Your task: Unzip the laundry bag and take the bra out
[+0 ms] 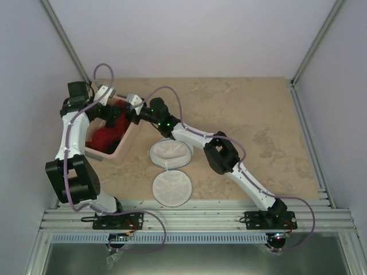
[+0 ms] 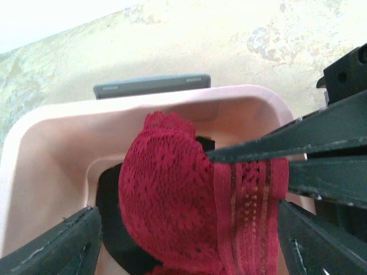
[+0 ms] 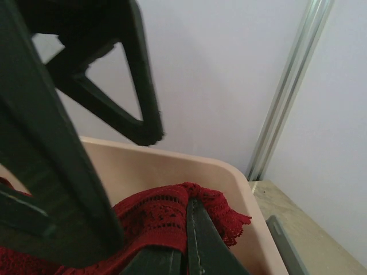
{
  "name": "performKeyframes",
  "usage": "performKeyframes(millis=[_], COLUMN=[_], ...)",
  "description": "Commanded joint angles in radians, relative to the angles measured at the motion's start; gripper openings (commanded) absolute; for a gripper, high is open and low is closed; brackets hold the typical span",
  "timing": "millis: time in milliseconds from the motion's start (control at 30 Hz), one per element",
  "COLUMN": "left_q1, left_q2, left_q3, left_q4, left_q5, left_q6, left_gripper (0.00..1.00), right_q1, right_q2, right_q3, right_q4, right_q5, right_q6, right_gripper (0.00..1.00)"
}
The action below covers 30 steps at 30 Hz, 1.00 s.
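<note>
The white mesh laundry bag [image 1: 170,152] lies unzipped on the table, its round lid [image 1: 171,188] flipped toward the near edge. The red lace bra [image 1: 106,137] hangs over the pink bin [image 1: 129,139]. My right gripper [image 1: 131,114] is shut on the bra's band [image 3: 155,215] at the bin's rim; in the right wrist view the right gripper [image 3: 187,207] pinches the lace. My left gripper [image 1: 112,118] is open above the bin, and in the left wrist view the left gripper [image 2: 188,213] has its fingers spread on either side of the bra cup [image 2: 166,200].
The pink bin [image 2: 51,132] holds a black garment [image 2: 112,229] under the red bra. A grey handle tab [image 2: 152,86] sticks out of the bin's end. The two grippers are very close together over the bin. Metal frame posts [image 3: 289,86] stand at the wall corners.
</note>
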Motion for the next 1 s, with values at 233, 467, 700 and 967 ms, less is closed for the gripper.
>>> performKeyframes(millis=[233,467,700,967], left_q1=[-0.001,0.000,-0.002,-0.076], left_q2=[-0.010,-0.054,-0.026,0.016], left_q3=[-0.090,-0.144,-0.131,-0.135], left_q4=[0.095,0.125,0.216,0.242], left_q5=[0.155,0.118,-0.161,-0.286], left_q6=[0.112,0.068,-0.050,0.010], left_gripper=[0.37,0.01,0.00,0.00], right_q1=[0.002,0.003,0.001,-0.001], right_q2=[-0.030,-0.058,-0.186,-0.381], right_q3=[-0.026,-0.028,-0.113,-0.304], right_q4=[-0.032,-0.045,-0.064,-0.077], right_q5=[-0.010,0.005,0.068,0.088], right_q6=[-0.048,-0.047,-0.051,-0.090], right_gripper=[0.04,0.22,0.59,0.78])
